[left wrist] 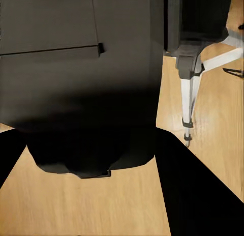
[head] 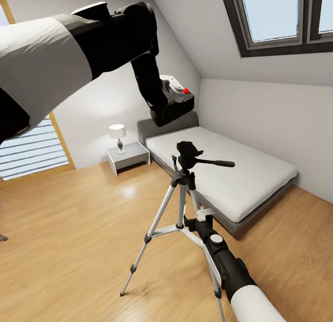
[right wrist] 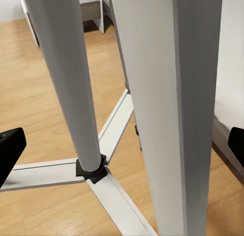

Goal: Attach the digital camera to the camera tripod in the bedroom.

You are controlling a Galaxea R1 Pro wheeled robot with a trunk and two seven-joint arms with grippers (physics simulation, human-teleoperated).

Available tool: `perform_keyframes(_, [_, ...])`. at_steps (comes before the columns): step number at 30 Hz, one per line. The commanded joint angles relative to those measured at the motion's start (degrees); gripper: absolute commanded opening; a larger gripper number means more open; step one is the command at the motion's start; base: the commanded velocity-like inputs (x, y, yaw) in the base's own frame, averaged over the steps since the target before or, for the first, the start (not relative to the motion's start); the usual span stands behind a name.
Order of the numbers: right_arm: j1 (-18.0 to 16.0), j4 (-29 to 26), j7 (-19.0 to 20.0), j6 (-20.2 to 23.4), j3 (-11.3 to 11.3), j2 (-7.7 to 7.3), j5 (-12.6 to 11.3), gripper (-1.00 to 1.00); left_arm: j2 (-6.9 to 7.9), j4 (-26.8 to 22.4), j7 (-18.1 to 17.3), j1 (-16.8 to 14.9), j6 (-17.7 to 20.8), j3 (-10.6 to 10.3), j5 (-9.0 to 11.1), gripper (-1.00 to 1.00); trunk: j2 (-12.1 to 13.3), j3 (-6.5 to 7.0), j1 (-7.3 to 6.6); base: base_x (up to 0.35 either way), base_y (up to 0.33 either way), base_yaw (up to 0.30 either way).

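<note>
L tool [head: 169, 104] pinches camera [head: 175, 102] at 12 o'clock over tripod [head: 185, 183] head to mount it; R tool [head: 196, 220] spread around a leg.

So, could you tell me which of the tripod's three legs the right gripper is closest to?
The right gripper sits by the camera tripod leg that slants toward the robot's right arm; the other two legs splay away, one leftward, one toward the bed.
</note>
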Motion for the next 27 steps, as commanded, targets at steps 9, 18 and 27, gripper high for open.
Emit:
perform_keyframes(9, [0.0,-0.12,0.0,0.4,0.02,0.01,0.6,1.0,-0.3,-3.58,-0.29,-0.14,0.71,0.6,0.63,-1.0,-0.13,-0.13,0.04,0.0,0.0,0.0])
perform_keyframes(18, [-0.04,-0.12,-0.02,0.4,0.02,0.01,0.6,1.0,-0.36,-5.94,-0.33,-0.01,0.75,1.07,0.81,-1.0,-0.13,-0.13,0.04,0.0,0.0,0.0])
perform_keyframes(27, [-0.01,-0.12,-0.07,0.4,0.02,0.01,0.6,1.0,-0.46,-9.71,-0.28,0.06,0.77,1.06,0.95,-1.0,-0.13,-0.13,0.04,0.0,0.0,0.0])
